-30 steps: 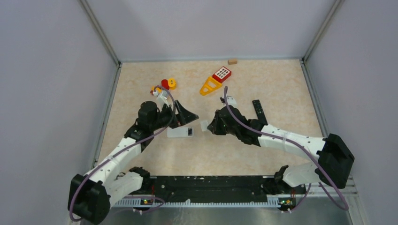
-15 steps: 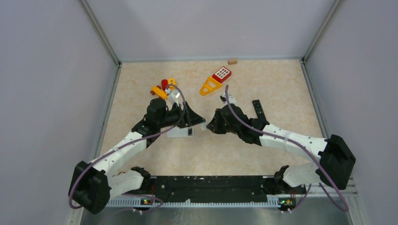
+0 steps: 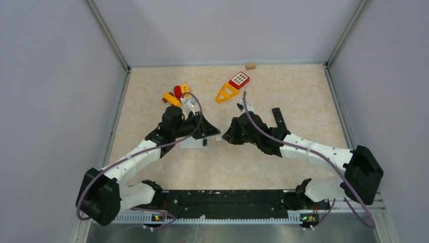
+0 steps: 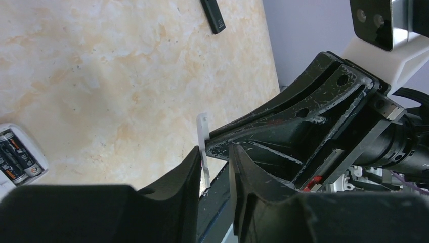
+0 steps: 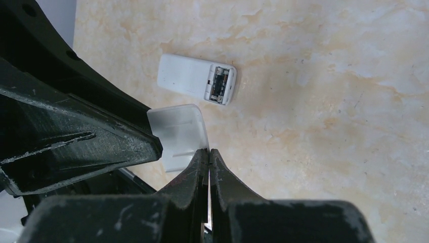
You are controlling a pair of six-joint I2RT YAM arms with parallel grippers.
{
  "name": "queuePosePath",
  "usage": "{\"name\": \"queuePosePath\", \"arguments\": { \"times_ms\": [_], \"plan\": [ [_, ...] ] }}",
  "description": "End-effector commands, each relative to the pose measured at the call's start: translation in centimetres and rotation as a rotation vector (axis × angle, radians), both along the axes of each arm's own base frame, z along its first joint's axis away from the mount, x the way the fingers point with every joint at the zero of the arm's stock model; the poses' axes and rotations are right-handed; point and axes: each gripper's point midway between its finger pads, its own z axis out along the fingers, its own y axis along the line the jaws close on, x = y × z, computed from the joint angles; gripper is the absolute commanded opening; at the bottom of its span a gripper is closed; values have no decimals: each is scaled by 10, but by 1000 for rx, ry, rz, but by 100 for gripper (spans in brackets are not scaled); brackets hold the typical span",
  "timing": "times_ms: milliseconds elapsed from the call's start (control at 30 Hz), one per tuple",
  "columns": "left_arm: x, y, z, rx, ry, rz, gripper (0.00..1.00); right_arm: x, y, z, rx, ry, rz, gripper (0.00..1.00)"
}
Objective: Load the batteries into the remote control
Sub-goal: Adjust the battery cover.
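White plastic is your landmark from above: the white remote (image 3: 195, 143) lies back-up on the tabletop (image 3: 303, 96) between the two arms, with its battery bay uncovered at its right end. Just right of that end, the battery cover (image 3: 219, 135) is held where both sets of jaws meet.

From the left wrist you see the batteries (image 4: 14, 156), two dark cells side by side, seated in the remote's bay. The left jaws stand narrowly apart around the cover's thin edge. It touches only one side of them, so they aren't gripping it.

From the right wrist, the right jaws are pressed together, pinching a corner of the cover. It is a pale, translucent piece held near the remote's open end.

Judging by this, your loading looks done. What's left is to fit the cover over the bay.
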Motion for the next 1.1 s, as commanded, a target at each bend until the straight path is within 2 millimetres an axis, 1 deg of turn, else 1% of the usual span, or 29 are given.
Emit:
{"name": "queuePosePath", "arguments": {
  "times_ms": [0,33,67,167,233,267,300,333,367,400,433,533,600,667,700,733,833,900,967,1067],
  "plan": [
    [1,-6,19,-39,-54,-27,27,14,8,48,116,-71,-22,0],
    [1,-7,20,-43,-56,-32,24,15,8,49,118,-72,-24,0],
    [0,-8,18,-42,-53,-37,19,16,7,50,120,-73,-26,0],
    [1,-8,17,-34,-60,-45,0,17,8,53,126,-77,-27,0],
    [2,-9,16,-21,-90,-60,0,17,7,54,128,-77,-24,0],
    [5,-9,17,-10,-120,-66,0,17,6,55,126,-75,-27,10],
    [8,-9,20,5,-156,-68,0,16,4,57,124,-71,-30,24],
    [14,-8,22,35,-218,-72,0,16,0,62,130,-73,-34,40],
    [19,-7,27,55,-263,-67,0,15,-4,67,135,-72,-40,48],
    [26,-5,30,84,-322,-62,0,14,-9,72,145,-65,-46,52],
    [34,-3,34,119,-408,-59,0,12,-15,77,156,-53,-53,54],
    [61,2,49,193,-630,-12,0,12,-37,93,221,13,-113,54],
    [76,2,63,233,-817,0,0,17,-54,101,300,82,-177,54],
    [91,6,74,301,-983,21,0,20,-62,109,400,157,-224,53],
    [95,6,81,335,-1089,15,0,22,-62,115,453,181,-237,52],
    [98,6,87,357,-1181,13,0,22,-61,121,510,215,-240,51],
    [97,2,105,430,-1501,-26,0,30,-47,146,663,273,-231,47],
    [95,-2,115,489,-1707,-55,0,36,-36,154,722,337,-233,46],
    [94,-6,126,550,-1847,-96,0,44,-29,161,764,375,-245,45],
    [90,-10,129,635,-1995,-175,0,55,-26,173,817,379,-275,48]
  ]
}}
